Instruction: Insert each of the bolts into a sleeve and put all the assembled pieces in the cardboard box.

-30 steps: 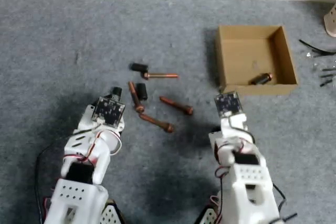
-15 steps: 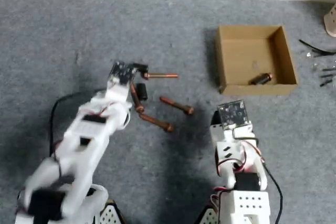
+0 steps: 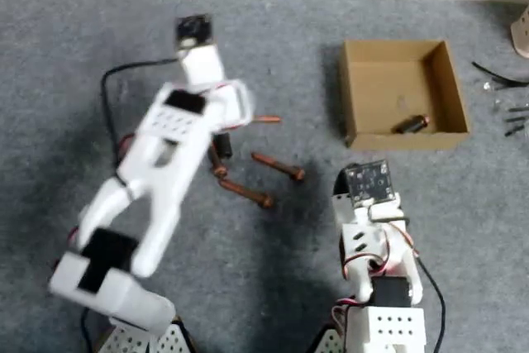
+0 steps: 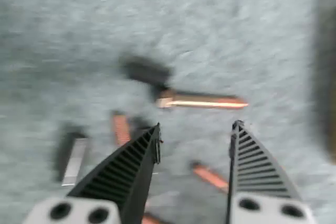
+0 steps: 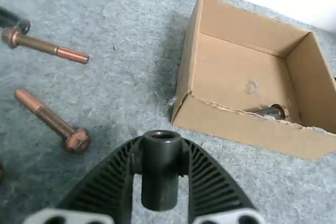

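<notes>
Holding a sleeve [image 5: 157, 182], the right hand [image 5: 158, 149] sits closed near the cardboard box [image 3: 402, 140]; one assembled piece [image 3: 411, 125] lies inside. The left hand [image 4: 197, 126], open, hovers over loose bolts [image 3: 278, 165] outside the box; several assemblies appear outstanding.

High view looked down over the whole surface [image 3: 66, 55], left wrist view hung close above the bolts [image 4: 202, 100], right wrist view faced the nearby cardboard box [image 5: 236, 124], both seen from overhead too.

No legible text, numbers or labels anywhere: nothing readable on the box [image 3: 405, 140] or bolts [image 3: 278, 165].
</notes>
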You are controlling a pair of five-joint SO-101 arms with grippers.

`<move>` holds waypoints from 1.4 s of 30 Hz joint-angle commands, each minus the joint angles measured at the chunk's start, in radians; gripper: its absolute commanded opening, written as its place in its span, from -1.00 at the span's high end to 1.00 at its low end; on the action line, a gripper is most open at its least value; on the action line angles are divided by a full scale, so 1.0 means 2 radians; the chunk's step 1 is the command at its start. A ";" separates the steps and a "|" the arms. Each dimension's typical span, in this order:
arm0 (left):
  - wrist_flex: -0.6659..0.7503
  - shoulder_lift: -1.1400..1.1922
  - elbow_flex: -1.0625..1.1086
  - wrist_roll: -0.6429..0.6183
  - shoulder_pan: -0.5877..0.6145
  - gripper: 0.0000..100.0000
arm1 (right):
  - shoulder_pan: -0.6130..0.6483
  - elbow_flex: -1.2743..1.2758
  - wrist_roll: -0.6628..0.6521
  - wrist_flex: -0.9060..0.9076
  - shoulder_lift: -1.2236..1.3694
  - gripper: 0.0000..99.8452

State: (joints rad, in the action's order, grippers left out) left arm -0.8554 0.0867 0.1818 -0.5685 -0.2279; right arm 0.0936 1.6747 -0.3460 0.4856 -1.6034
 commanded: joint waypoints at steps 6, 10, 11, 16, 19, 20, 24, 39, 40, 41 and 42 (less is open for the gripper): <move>0.015 0.149 -0.112 -0.129 -0.020 0.59 | -0.007 0.059 -0.007 0.001 -0.010 0.99; -0.034 0.169 -0.141 -0.253 -0.017 0.59 | -0.007 0.059 -0.007 0.000 -0.010 0.99; -0.042 0.170 -0.145 -0.283 -0.017 0.59 | -0.007 0.059 -0.007 0.000 -0.010 0.99; -0.047 0.170 -0.151 -0.374 -0.016 0.59 | -0.007 0.059 -0.008 0.000 -0.011 0.99; -0.048 0.170 -0.148 -0.417 -0.016 0.59 | -0.007 0.059 -0.008 0.000 -0.011 0.99; -0.048 0.171 -0.148 -0.426 -0.012 0.59 | -0.007 0.059 -0.008 0.000 -0.011 0.99; -0.048 0.171 -0.145 -0.438 0.010 0.59 | -0.007 0.059 -0.008 0.000 -0.011 0.99; 0.004 0.172 -0.115 -0.433 0.007 0.59 | -0.007 0.059 -0.008 0.000 -0.011 0.99; 0.004 0.172 -0.115 -0.432 0.004 0.59 | -0.007 0.059 -0.008 0.000 -0.011 0.99; 0.005 0.172 -0.115 -0.432 0.004 0.59 | -0.007 0.059 -0.008 0.000 -0.010 0.99; 0.005 0.172 -0.115 -0.432 0.004 0.59 | -0.007 0.059 -0.008 0.000 -0.010 0.99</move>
State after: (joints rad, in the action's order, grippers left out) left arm -0.8677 0.4427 -0.0453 -1.4415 -0.1864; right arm 0.0936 1.6747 -0.3475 0.4856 -1.6065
